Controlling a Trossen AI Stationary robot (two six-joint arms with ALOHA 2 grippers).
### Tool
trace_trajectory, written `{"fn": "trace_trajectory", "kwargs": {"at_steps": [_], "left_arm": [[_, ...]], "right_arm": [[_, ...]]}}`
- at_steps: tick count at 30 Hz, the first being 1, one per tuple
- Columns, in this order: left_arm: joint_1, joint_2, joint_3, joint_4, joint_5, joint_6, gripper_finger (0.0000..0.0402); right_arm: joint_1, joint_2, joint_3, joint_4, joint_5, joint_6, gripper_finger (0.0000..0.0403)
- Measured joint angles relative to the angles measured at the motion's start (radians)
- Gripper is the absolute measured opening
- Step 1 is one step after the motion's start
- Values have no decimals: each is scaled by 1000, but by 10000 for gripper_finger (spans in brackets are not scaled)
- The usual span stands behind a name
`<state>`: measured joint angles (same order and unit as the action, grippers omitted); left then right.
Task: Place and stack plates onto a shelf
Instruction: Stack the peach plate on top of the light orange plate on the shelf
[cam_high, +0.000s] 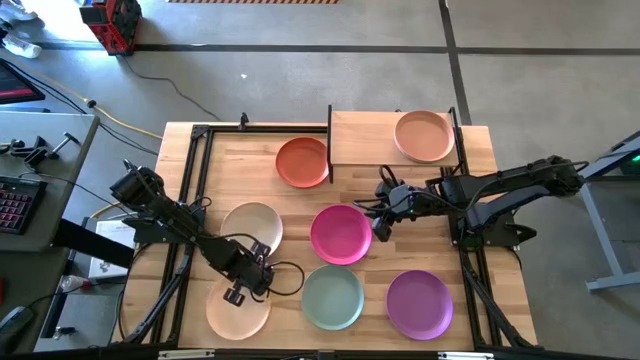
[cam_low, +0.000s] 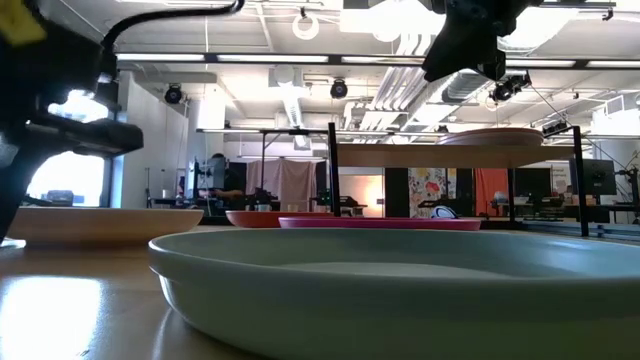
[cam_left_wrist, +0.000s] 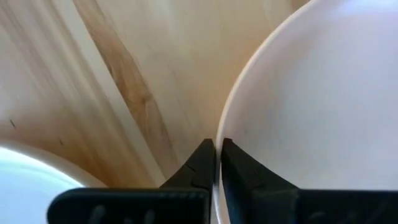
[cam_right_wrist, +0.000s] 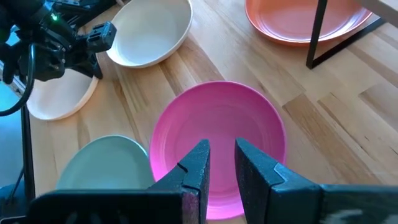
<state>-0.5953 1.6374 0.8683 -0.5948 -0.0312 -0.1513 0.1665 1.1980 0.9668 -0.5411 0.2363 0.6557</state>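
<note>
My left gripper (cam_high: 250, 268) stands at the far rim of a cream plate (cam_high: 252, 226), shut on it. A second cream plate (cam_high: 238, 310) lies flat behind the first. My right gripper (cam_right_wrist: 222, 149) is open and hovers above the right rim of the magenta plate (cam_high: 341, 234), touching nothing. The pale green plate (cam_high: 332, 297) and the purple plate (cam_high: 419, 304) lie flat near the front. The orange-red plate (cam_high: 303, 162) rests on the table beside the shelf (cam_high: 365, 140). A peach plate (cam_high: 425, 136) sits on the shelf board. My left gripper pinches the cream plate's rim (cam_left_wrist: 225, 121) between its two fingers, one inside the plate and one outside. The fingers (cam_left_wrist: 202, 158) come down on it nearly upright from the table's left. The plate is not lifted yet.
Black frame bars (cam_high: 190, 200) run along the tabletop's left and right sides. The shelf's thin black posts (cam_right_wrist: 320, 31) stand by the orange-red plate. Bare wood (cam_high: 400, 255) lies between the magenta and purple plates. A keyboard (cam_high: 12, 205) and gear sit off the table's left.
</note>
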Motion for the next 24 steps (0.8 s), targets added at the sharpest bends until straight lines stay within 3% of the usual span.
{"fn": "trace_trajectory", "kwargs": {"at_steps": [4,13,19,24], "left_arm": [[0,-1,68,-49,-25,31,2],[56,-1,228,-246,-254,75,1],[111,-2,306,-282,-370,122,1],[155,-2,351,-283,-403,130,1]], "right_arm": [[0,0,0,0,0,-2,55],[0,0,0,0,-1,-3,55],[0,0,0,0,2,-36,55],[0,0,0,0,8,-36,55]]}}
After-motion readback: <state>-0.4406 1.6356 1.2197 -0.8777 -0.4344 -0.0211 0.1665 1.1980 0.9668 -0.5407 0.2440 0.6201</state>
